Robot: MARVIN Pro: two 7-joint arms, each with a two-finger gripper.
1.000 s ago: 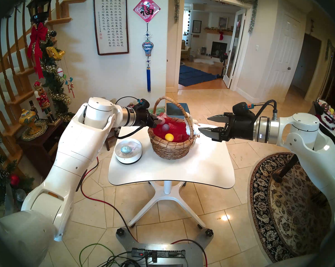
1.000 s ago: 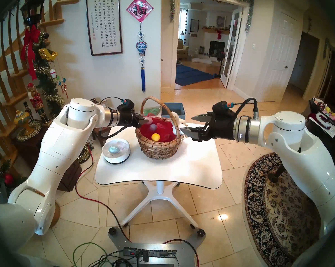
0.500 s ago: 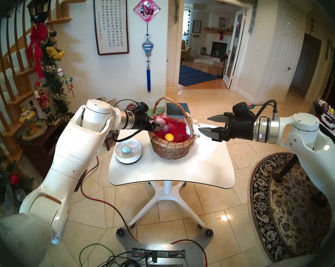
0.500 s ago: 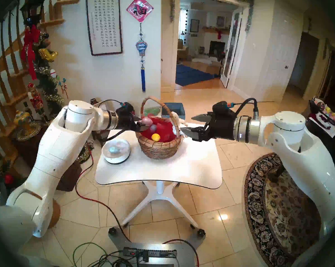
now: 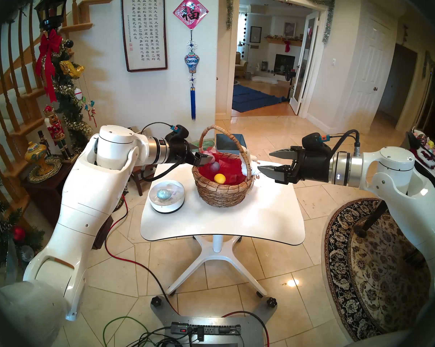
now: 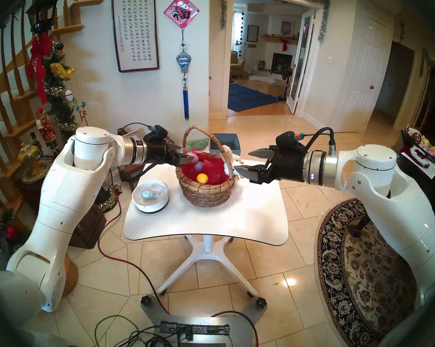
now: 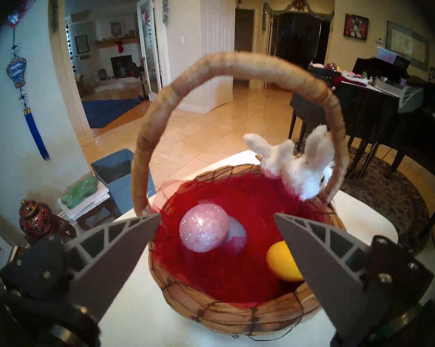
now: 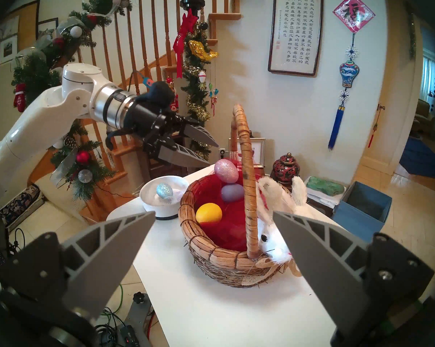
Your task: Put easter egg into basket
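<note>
The wicker basket (image 5: 222, 191) with red lining and a white plush bunny (image 7: 299, 168) stands on the white table (image 5: 224, 226). A pink glitter egg (image 7: 203, 228) lies inside at the left rim, leaning on a purple egg (image 8: 232, 192). A yellow egg (image 8: 209, 213) lies nearer the front. My left gripper (image 7: 217, 215) is open, its fingertips just left of the rim, with the pink egg beyond them and free. A blue glitter egg (image 5: 163, 194) sits in a white bowl (image 5: 166, 206). My right gripper (image 5: 264, 161) hovers open and empty right of the basket.
A grey-blue bin (image 5: 230, 141) stands behind the table. The basket's tall handle (image 7: 236, 61) arches over its middle. A low side table with a red jar (image 7: 32, 215) is at the left, a patterned rug (image 5: 376, 263) at the right, and cables (image 5: 126, 258) on the floor.
My left gripper has opened and let go of the pink glitter egg, which now rests in the basket. The left arm has drawn back to the left. The right arm has not moved.
</note>
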